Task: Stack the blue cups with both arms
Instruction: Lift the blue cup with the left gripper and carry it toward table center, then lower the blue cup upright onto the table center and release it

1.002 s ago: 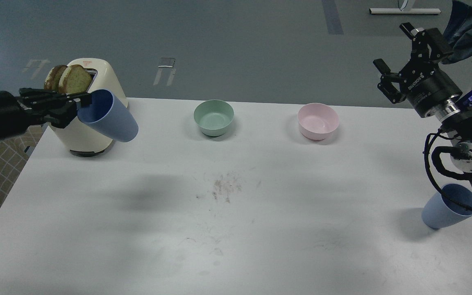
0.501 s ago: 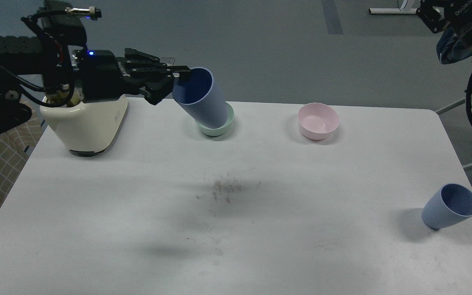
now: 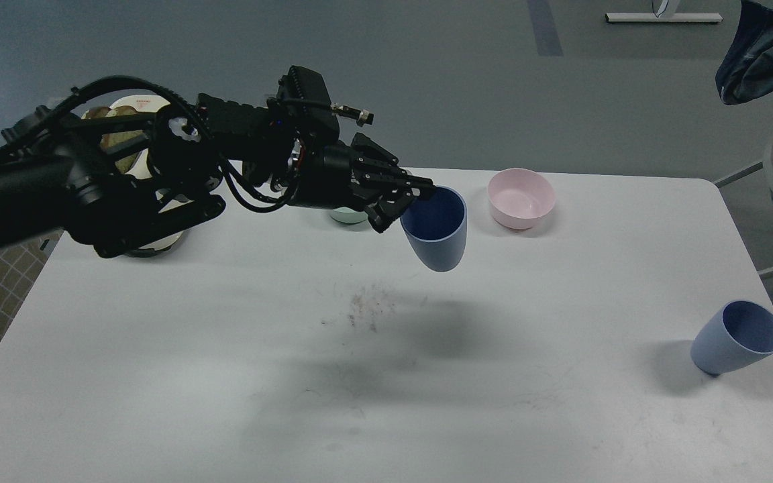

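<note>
My left arm reaches from the left over the table's middle. Its gripper is shut on the rim of a blue cup, holding it upright in the air above the table, its shadow on the surface below. A second blue cup stands on the table near the right edge, far from the left gripper. Only cables and part of my right arm show at the far right edge; its gripper is out of view.
A pink bowl sits just right of the held cup. A mint-green bowl is mostly hidden behind the left gripper. A cream toaster with bread stands behind my left arm. The white table's right edge runs close to the standing cup.
My left arm has carried the blue cup rightward from the toaster, past the green bowl, to beside the pink bowl. My right gripper has risen and left the view.
</note>
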### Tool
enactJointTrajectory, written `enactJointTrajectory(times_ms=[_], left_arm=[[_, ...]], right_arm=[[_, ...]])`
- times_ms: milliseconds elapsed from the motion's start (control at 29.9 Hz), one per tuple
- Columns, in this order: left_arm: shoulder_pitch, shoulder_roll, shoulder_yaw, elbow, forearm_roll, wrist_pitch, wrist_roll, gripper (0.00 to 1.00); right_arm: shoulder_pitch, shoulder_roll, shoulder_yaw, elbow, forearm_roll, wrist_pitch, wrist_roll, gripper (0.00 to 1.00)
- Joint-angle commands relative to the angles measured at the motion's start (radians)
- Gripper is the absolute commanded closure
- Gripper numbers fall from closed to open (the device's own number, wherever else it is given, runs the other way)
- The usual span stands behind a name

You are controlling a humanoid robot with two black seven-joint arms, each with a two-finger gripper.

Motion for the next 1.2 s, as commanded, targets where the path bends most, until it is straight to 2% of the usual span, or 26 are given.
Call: enactJointTrajectory(times_ms=[0,501,1169], left_arm=[[-0.016,-0.092,0.048,0.074,0.007,-0.001,0.000,1.00],[-0.015,-0.254,0.152,0.249,0.079,-0.002,0.000,1.00],[0.024,-0.264,0.154,0.258,0.081,-0.002,0.000,1.00]], right_arm=[[-0.001,0.003,-0.015,0.001,0.000,-0.003,0.000,0.00],[-0.015,-0.006,-0.026,0.021,0.000,-0.015,0.000,0.00],[-0.029,-0.003,-0.029,0.029,0.000,-0.023,0.000,0.00]])
